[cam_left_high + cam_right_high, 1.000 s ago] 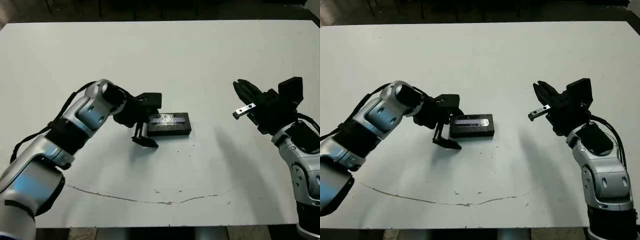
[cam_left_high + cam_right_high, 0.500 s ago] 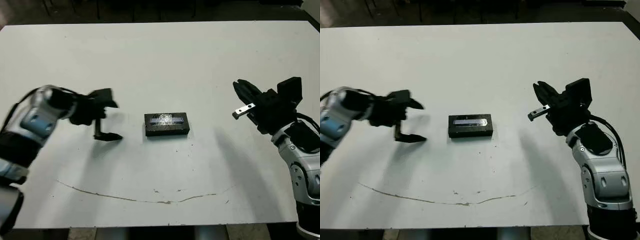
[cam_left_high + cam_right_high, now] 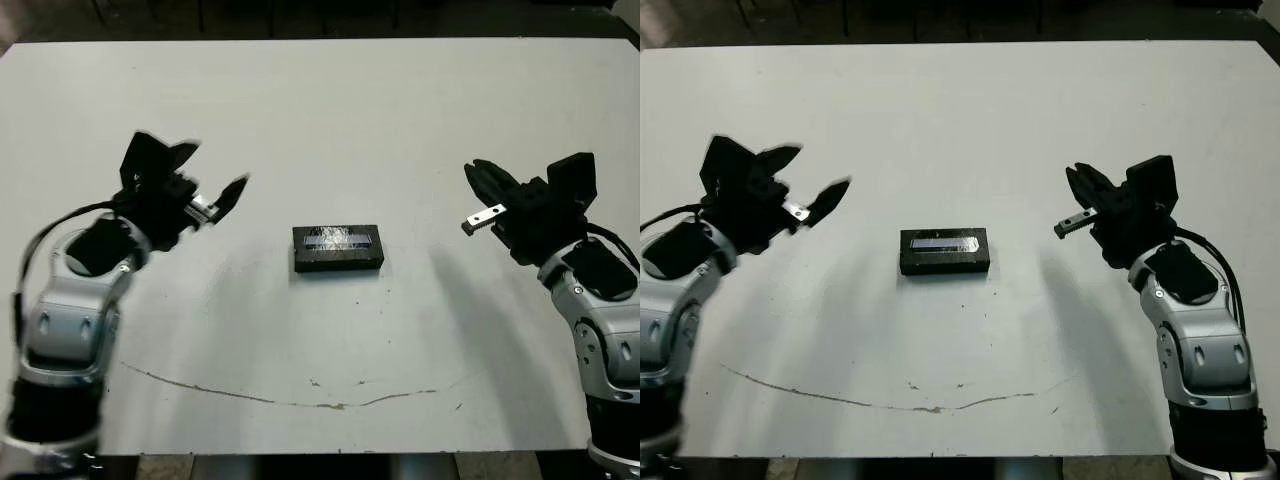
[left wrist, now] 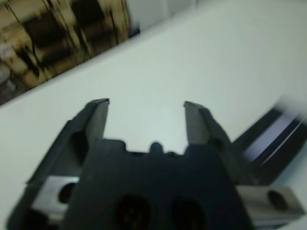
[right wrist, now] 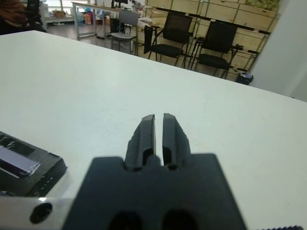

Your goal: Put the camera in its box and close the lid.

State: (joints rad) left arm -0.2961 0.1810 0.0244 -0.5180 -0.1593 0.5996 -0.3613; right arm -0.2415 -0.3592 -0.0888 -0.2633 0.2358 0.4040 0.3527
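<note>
The lid point(image 3: 337, 238), a flat black panel with a silvery strip, lies on top of the box point(image 3: 338, 263), whose black wall shows beneath it at the table's middle. A corner of the lid point(image 5: 19, 160) also shows in the right wrist view. No camera is visible. My left gripper point(image 3: 215, 168) hangs above the table well to the left of the box, open, with nothing between its fingers point(image 4: 98, 115). My right gripper point(image 3: 476, 170) hovers to the right of the box, shut and holding nothing, its fingers point(image 5: 146, 129) pressed together.
A thin brownish line point(image 3: 280, 398) runs across the white table point(image 3: 330, 110) near its front edge. Beyond the far edge, the right wrist view shows chairs point(image 5: 168, 36) and shelves.
My left arm has drawn back from the box to the left and lifted, its open gripper now tilted upward. The closed box and my right arm have stayed put.
</note>
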